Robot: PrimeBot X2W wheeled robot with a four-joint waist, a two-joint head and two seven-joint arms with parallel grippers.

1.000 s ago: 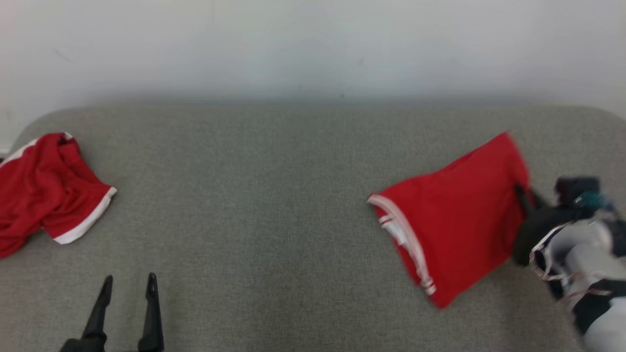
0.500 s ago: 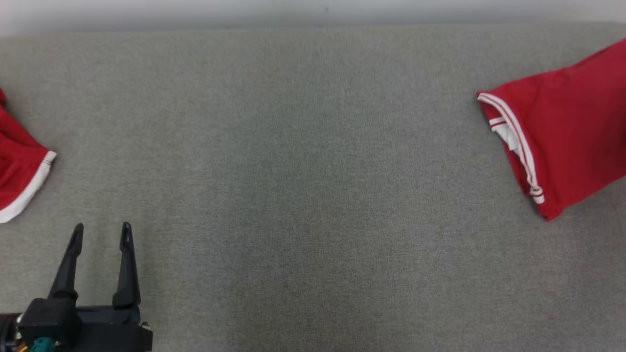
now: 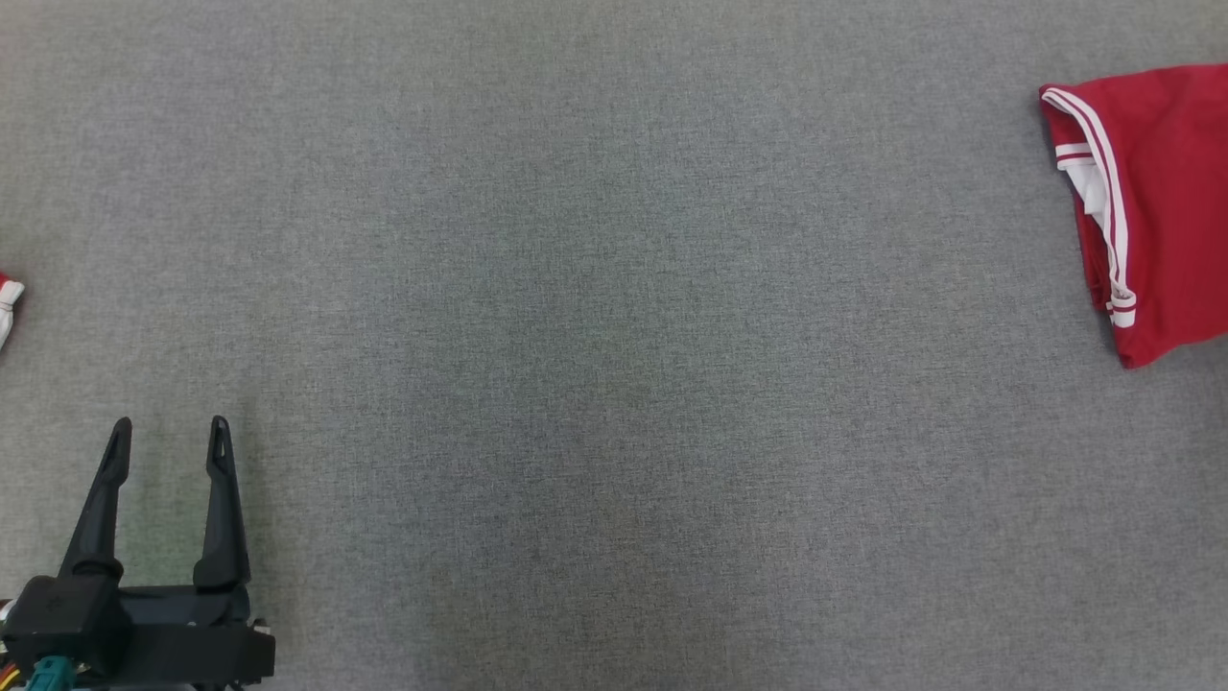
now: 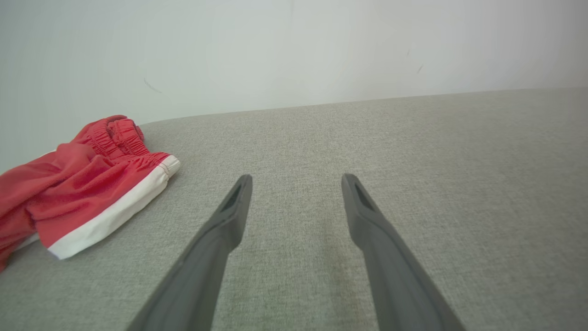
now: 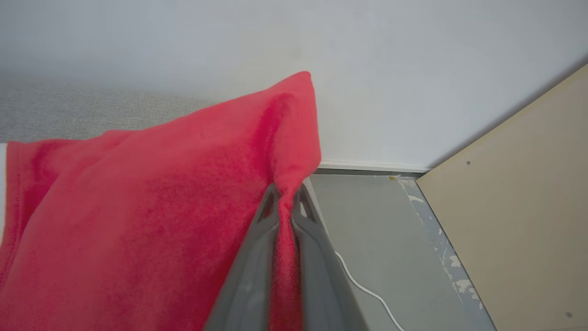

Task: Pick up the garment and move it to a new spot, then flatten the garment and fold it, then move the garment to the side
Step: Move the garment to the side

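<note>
A folded red garment (image 3: 1156, 211) with white striped trim lies at the far right edge of the grey surface, partly cut off by the head view's border. In the right wrist view my right gripper (image 5: 287, 195) is shut on an edge of that red garment (image 5: 161, 220), the cloth pinched between its two fingers. My left gripper (image 3: 168, 437) stands open at the lower left, nothing between its fingers (image 4: 229, 216), hovering low over the grey surface (image 4: 413, 151).
A second red garment with a white band (image 4: 87, 193), crumpled, lies left of the left gripper; a sliver of it (image 3: 8, 297) shows at the head view's left border. Beyond the surface's right end are a grey floor (image 5: 367, 220), a white cable and a beige panel (image 5: 519, 197).
The head camera has tilted down and in, so the wall and both garments slid outward. The folded garment has been dragged further right and turned straighter. The left gripper stays open.
</note>
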